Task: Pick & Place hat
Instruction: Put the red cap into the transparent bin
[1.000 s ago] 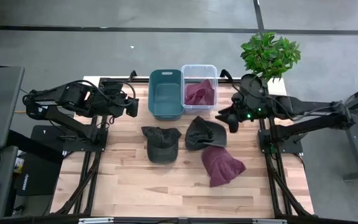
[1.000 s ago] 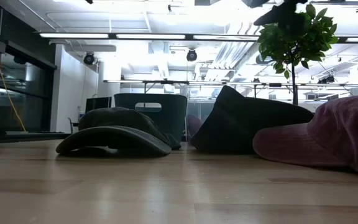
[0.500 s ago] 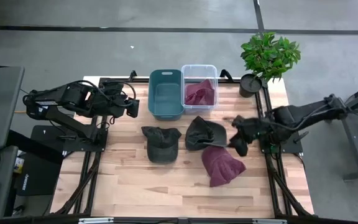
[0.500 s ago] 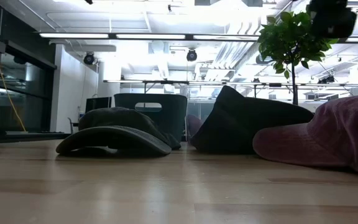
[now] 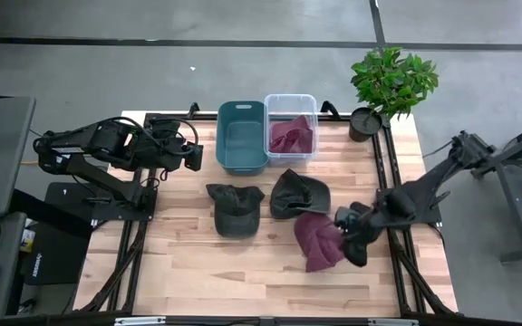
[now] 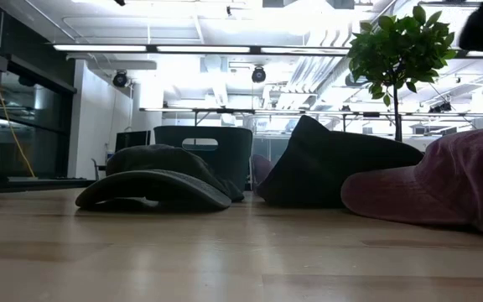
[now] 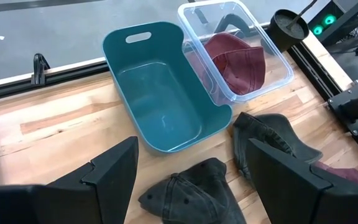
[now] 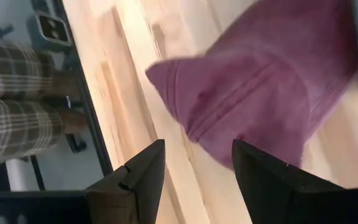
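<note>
Right gripper [image 5: 352,237] well above right side of light wooden slatted table [image 5: 188,263], fingers [image 8: 132,180] spread apart w/ nothing between, hanging high over right edge of crumpled maroon fabric cap [image 5: 318,241]; not touching cap. In right wrist view, same maroon cap [image 8: 266,106] lies on wood beyond the open fingers, w/ plaid-trousered legs of a person [image 8: 14,106] standing past table edge. Just behind maroon cap, touching it, dark grey cap folded up on its side [image 5: 295,193]; left of that and apart, dark olive cap lying flat w/ brim toward front [image 5: 234,208]. At table's rear, teal plastic bin w/ handle slot [image 5: 241,137] and clear plastic bin [image 5: 291,125] side by side, touching; clear one holds second maroon cap [image 5: 290,136], teal one w/ nothing inside. Small potted green plant in black pot [image 5: 390,81] at rear right corner. Left gripper [image 5: 191,155] parked at rear left, well apart from caps, beside teal bin, fingers [image 7: 114,171] wide apart, holding nothing. Low view: olive cap [image 6: 153,178] left, dark grey cap [image 6: 334,164] centre, maroon cap [image 6: 434,189] right, all resting on wood.
</note>
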Available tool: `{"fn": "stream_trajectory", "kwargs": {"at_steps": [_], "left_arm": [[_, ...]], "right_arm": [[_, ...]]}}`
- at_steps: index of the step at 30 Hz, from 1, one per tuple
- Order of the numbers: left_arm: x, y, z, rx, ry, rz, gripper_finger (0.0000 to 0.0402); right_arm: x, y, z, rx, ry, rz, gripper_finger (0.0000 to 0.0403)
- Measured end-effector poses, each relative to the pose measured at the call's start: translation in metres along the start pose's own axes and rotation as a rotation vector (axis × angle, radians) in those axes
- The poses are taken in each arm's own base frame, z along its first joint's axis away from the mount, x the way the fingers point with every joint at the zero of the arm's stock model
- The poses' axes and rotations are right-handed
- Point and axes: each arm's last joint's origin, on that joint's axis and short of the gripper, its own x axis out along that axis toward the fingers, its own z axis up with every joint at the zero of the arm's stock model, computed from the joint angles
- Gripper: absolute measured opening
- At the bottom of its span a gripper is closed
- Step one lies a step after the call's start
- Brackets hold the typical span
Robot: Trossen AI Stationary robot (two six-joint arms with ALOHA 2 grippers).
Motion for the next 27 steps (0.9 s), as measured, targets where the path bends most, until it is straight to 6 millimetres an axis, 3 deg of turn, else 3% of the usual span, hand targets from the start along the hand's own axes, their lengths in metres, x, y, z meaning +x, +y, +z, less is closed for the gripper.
{"fn": "stream_trajectory", "kwargs": {"at_steps": [13, 27], "left_arm": [[0.000, 0.000, 0.000, -0.037, 0.015, -0.007, 0.0280], [0.000, -0.001, -0.001, -0.035, 0.029, -0.013, 0.0280]], "right_arm": [[0.040, 0.019, -0.024, 0.413, 0.041, -0.141, 0.0181], [0.075, 0.019, -0.014, 0.598, -0.004, -0.213, 0.0181]]}}
